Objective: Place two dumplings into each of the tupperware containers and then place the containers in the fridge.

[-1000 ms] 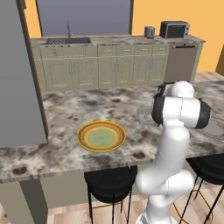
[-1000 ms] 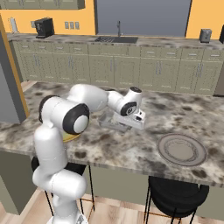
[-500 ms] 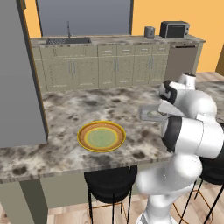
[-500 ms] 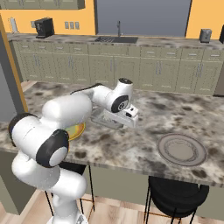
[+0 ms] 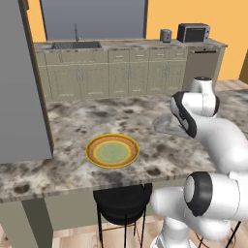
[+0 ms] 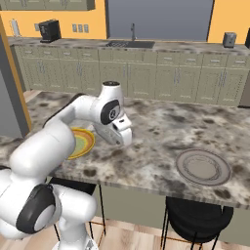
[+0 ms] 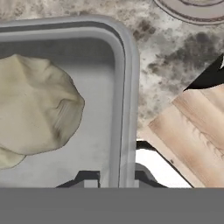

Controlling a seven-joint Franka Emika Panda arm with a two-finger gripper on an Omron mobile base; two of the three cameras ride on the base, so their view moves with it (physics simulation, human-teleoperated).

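Counter [image 5: 72,121], marbled stone: bears yellow plate [image 5: 112,150] at left, grey plate [image 6: 203,166] at right. Container [image 7: 124,87], grey plastic, above the counter's near edge, rim clenched between gripper [image 7: 114,178] tips. Dumpling [image 7: 35,111], cream, inside container.

Dumpling [image 7: 35,105] cut by frame edge

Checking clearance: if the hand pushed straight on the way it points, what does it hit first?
Nothing fresh: the hand is shut on the tupperware container's rim. Beyond lie its floor and a dumpling inside it.
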